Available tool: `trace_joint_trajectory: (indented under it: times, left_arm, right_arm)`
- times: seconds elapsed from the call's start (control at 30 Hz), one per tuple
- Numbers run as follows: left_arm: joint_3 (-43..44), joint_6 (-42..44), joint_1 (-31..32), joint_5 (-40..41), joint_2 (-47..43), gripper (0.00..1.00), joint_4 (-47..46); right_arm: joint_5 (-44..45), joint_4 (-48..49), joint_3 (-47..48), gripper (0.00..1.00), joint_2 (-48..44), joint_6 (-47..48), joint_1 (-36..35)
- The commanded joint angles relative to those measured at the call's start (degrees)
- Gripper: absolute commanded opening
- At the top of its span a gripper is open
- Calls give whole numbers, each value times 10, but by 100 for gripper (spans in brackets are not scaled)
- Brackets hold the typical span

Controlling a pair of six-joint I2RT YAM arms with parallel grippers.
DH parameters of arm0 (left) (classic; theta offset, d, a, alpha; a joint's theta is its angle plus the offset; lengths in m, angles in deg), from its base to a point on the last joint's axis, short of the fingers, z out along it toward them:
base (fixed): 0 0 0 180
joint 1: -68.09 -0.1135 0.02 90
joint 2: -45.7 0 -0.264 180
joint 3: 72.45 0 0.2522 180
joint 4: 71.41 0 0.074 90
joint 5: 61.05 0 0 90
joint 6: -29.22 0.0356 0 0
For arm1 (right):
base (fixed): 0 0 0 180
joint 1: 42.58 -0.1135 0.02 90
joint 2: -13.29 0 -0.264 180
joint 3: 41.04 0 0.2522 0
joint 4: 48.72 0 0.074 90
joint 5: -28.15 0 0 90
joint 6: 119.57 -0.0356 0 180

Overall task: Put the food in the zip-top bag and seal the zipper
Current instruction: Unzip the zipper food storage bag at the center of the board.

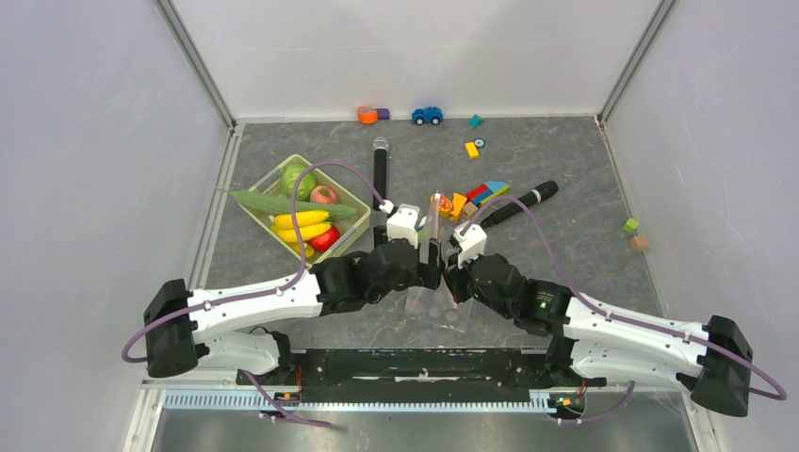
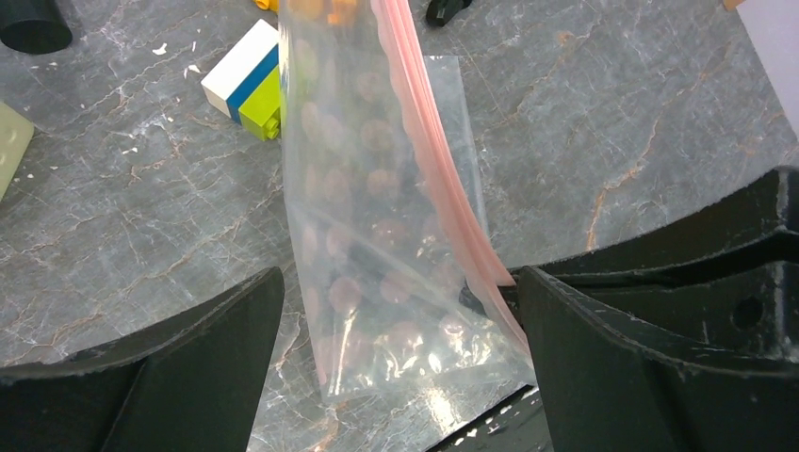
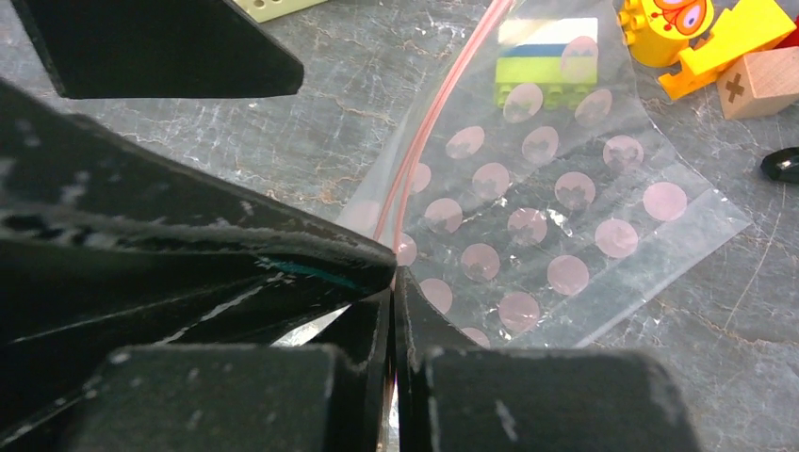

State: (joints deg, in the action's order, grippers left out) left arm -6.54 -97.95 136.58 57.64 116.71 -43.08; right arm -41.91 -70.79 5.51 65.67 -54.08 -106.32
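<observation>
Top external alone shows food [image 1: 301, 222] in basket [image 1: 269, 178], not zip-top bag [image 1: 426, 304]

Clear zip-top bag [image 3: 565, 226] dotted with pale pink circles, pink zipper [image 2: 443, 160] strip, grey marbled table [image 1: 565, 169], pale green basket [image 1: 269, 177] at centre left, yellow bananas [image 1: 301, 224], blue toy car [image 1: 427, 115] at top.

Overhead; wrist close-ups on zip-top bag [image 2: 377, 235]

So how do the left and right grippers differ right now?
The left gripper has its fingers spread wide; the right gripper has its fingers pressed shut. The left straddles the zip-top bag without gripping it; the right pinches the zipper edge. Both are at the same bag.
</observation>
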Motion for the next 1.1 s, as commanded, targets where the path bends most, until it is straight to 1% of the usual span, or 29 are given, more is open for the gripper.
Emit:
trace_joint_trajectory:
  times: [0.0, 0.2, 0.43, 0.53, 0.63, 0.7, 0.8, 0.9, 1.07]
  left_arm:
    - [4, -20, -1, 28, 11, 100, -22]
    - [-5, -20, -1, 30, 13, 100, -2]
    - [-42, -27, 0, 36, -20, 100, 9]
    - [-56, -26, -1, 35, -32, 100, 1]
    - [-63, -31, -1, 42, -33, 100, -7]
    - [-59, -37, -1, 47, -26, 100, -11]
    - [-40, -40, -2, 75, -6, 100, -12]
    - [-9, -40, -3, 113, 18, 100, 3]
    - [24, -39, -10, 136, 53, 99, 16]
  right_arm:
    - [-18, 44, -4, 0, -15, 13, -3]
    - [14, 34, -4, 0, -31, 1, -4]
    - [44, 10, 1, 0, -35, -18, -3]
    - [45, 8, 2, 0, -35, -24, -3]
    - [27, 17, 2, 0, -35, -20, -3]
    - [0, 40, -6, 0, -34, -5, -3]
    - [-38, 65, -10, 0, -24, 15, -3]
    - [-53, 71, -8, 0, -16, 24, -4]
    - [-50, 68, -8, 0, -38, 32, -4]
